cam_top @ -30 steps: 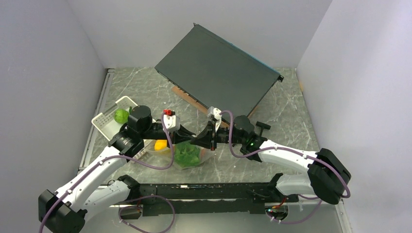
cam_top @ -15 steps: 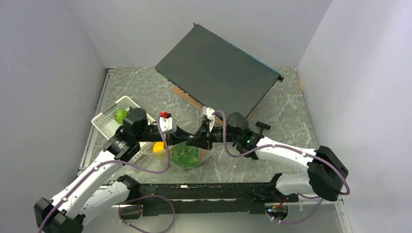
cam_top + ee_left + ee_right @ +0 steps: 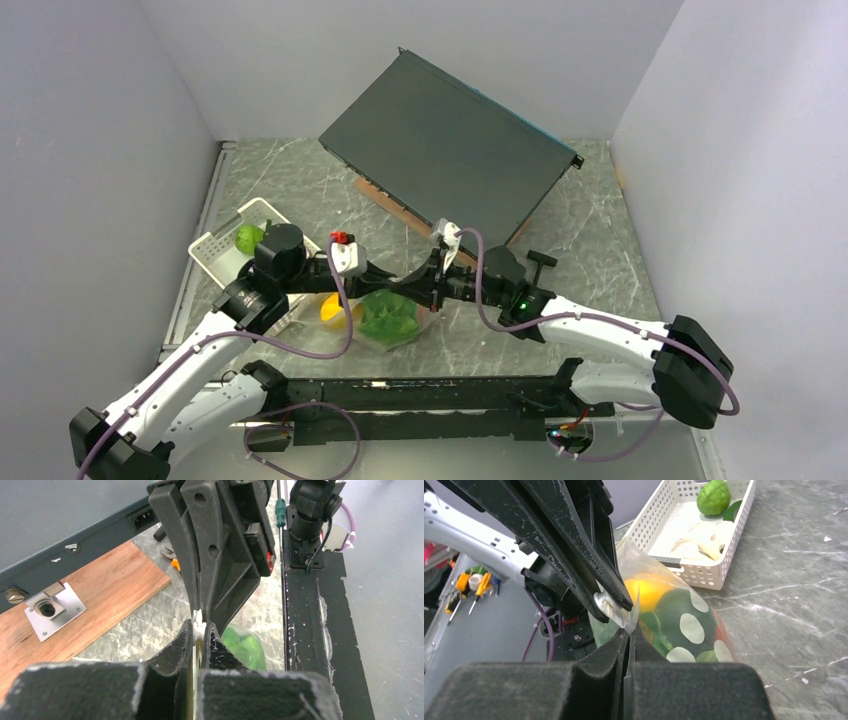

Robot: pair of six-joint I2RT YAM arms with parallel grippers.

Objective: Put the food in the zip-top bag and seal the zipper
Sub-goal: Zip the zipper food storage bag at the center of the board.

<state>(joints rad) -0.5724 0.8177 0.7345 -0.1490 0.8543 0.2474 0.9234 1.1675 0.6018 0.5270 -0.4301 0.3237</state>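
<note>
Two arms meet over one bag [image 3: 392,322], which sits on the table [image 3: 590,215] just in front of the middle of the black rail [image 3: 420,392].

The left gripper [image 3: 199,630] is pressed together on the zipper [image 3: 199,616]. The right gripper [image 3: 629,632] meets it tip to tip, its fingers pinched on the bag's clear top edge, so the mouth is held up between them.

Inside the bag I count one yellow-orange fruit [image 3: 646,591], one round dark-green fruit [image 3: 674,611] and a wad of lettuce [image 3: 388,318].

One white basket [image 3: 704,577] stands at the bag's 10 o'clock, its near wall touching or almost touching the plastic. It holds one green fruit [image 3: 714,496] and a dark-green piece [image 3: 735,510] beside it. It also holds a few pale mushroom slices [image 3: 704,535], too overlapped for a sure count.

One dark flat case [image 3: 445,140] lies tilted at 12 to 1 o'clock on one wooden board [image 3: 95,597], its near corner close behind the grippers. One small black tool [image 3: 541,262] lies at 2 o'clock.

Walls shut in the table at 9, 12 and 3 o'clock, and the rail runs along 6 o'clock. Bare marble runs from the bag toward 3 o'clock.
</note>
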